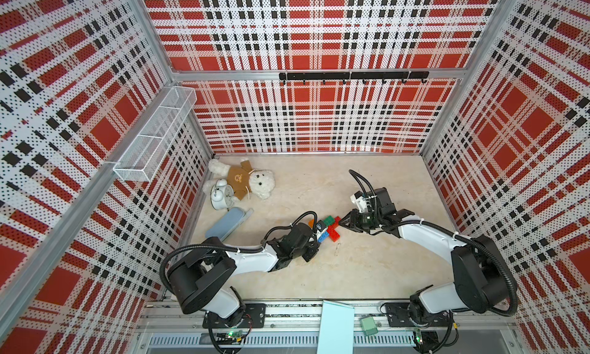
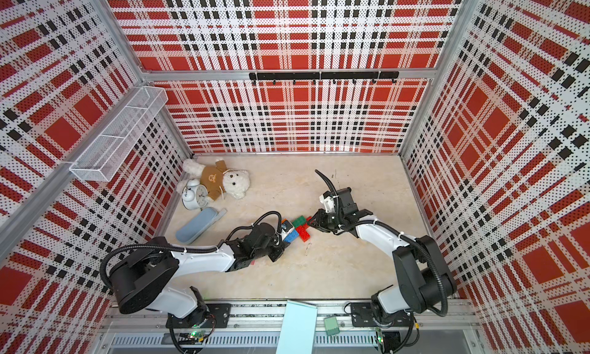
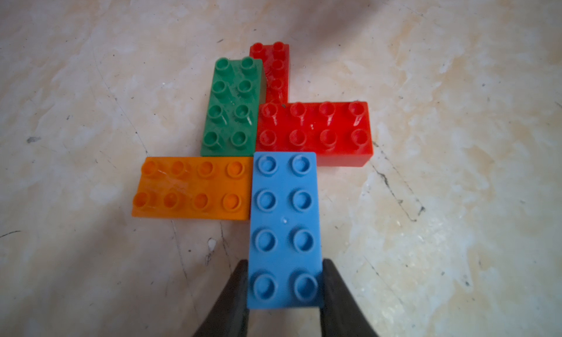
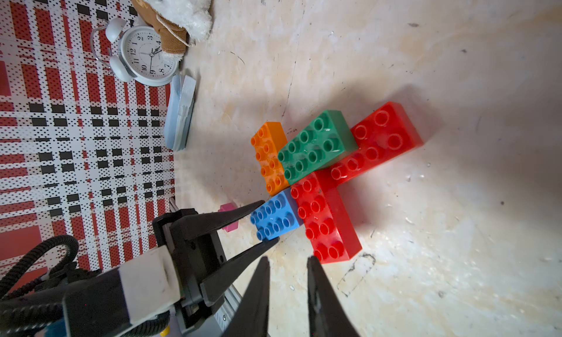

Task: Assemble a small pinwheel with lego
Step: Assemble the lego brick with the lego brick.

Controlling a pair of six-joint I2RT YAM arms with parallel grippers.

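The lego lies as a flat cross-shaped pinwheel (image 1: pixel 330 229) in the middle of the floor. In the left wrist view a green brick (image 3: pixel 232 107), an orange brick (image 3: pixel 191 188), a red brick (image 3: pixel 313 133) and a blue brick (image 3: pixel 284 214) meet at one corner. A second red brick (image 3: pixel 275 71) pokes out from under the green one. My left gripper (image 3: pixel 286 261) is shut on the outer end of the blue brick. My right gripper (image 4: pixel 288 258) hovers just off the red arm's end, open, with only floor between its fingers. A pink square brick (image 4: pixel 225 207) lies apart, partly hidden behind the left gripper's finger.
A teddy bear (image 1: pixel 242 180), a white alarm clock (image 1: pixel 220 196) and a blue-grey case (image 1: pixel 226 223) lie at the back left by the wall. A wire basket (image 1: pixel 156 135) hangs on the left wall and a hook rail (image 1: pixel 351 76) on the back wall.
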